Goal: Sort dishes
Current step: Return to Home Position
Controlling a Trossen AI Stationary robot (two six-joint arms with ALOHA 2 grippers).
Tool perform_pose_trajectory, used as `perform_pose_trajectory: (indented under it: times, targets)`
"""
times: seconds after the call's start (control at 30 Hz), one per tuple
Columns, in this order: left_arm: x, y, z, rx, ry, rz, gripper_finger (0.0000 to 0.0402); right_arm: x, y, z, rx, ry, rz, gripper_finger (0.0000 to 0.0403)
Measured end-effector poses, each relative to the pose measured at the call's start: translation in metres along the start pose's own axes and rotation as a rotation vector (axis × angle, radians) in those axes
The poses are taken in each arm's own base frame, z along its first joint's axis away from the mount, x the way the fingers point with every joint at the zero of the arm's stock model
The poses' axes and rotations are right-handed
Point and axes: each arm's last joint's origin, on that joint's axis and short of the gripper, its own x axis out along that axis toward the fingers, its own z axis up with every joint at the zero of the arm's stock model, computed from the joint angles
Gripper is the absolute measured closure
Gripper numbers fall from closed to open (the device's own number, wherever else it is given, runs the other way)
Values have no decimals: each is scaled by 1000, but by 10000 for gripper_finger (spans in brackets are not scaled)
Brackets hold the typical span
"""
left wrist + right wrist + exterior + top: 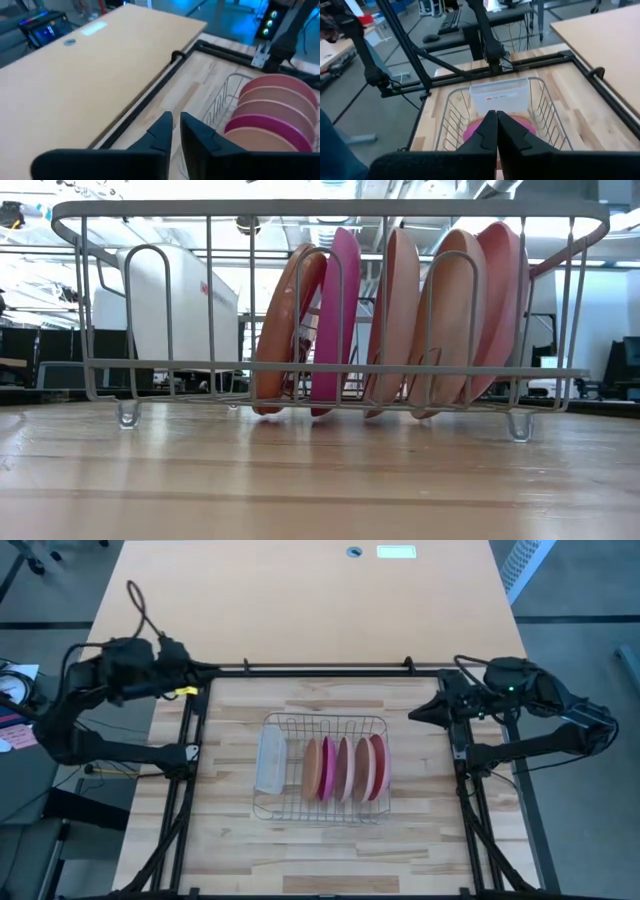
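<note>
Five round plates stand on edge in the silver wire rack (325, 722) at the table's middle. From left to right they are orange-tan (283, 330), magenta (337, 320), pale pink (397, 320), tan (450, 320) and red (507, 290). Their lower rims sit between the rack's bottom wires. My left gripper (207, 667) hovers at the table's far left, its fingers (165, 127) shut but for a narrow slit. My right gripper (413, 713) hovers right of the rack, shut (496, 125), pointing at it. Neither touches anything.
A translucent white tray (270, 762) stands on edge in the rack's left end, beside the orange-tan plate. A black frame rail (320, 668) crosses the table behind the rack, with legs along both sides. Bare wood (320, 860) lies in front of the rack.
</note>
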Motion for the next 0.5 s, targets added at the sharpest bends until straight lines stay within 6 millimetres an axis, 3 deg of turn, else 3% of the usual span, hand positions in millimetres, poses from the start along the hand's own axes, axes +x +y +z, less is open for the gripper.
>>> perform_pose_trajectory:
  times: [0.17,0.33,0.5]
  targets:
    - [-15,4,-3,-74,-39,-14,357,-10,4,-1,-60,-21,23,401]
    - [-22,2,-7,86,-35,-186,356,-19,11,-4,-111,-19,69,402]
    - [-16,-1,-25,93,-52,-271,361,-25,14,-23,-132,58,99,402]
